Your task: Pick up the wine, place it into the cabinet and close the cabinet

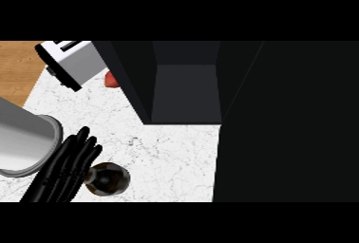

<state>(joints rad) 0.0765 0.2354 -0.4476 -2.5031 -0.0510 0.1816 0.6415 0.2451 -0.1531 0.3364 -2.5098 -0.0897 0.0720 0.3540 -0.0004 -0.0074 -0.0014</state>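
The wine bottle [108, 179] stands upright on the white marble counter [168, 156] near the lower left, seen from above as a dark round top. My left hand [64, 170] is right beside it on its left, open, fingers straight and pointing away from me; whether it touches the bottle I cannot tell. The dark cabinet [184, 90] stands open at the back of the counter, its inside showing nothing. A large black panel [288, 123], apparently the cabinet's open door, fills the right side. My right hand shows nowhere.
A grey metal pot [24, 142] sits at the left edge, close to my left forearm. A white toaster [70, 61] stands at the back left, with a small red object [111, 79] partly hidden by the cabinet's wall.
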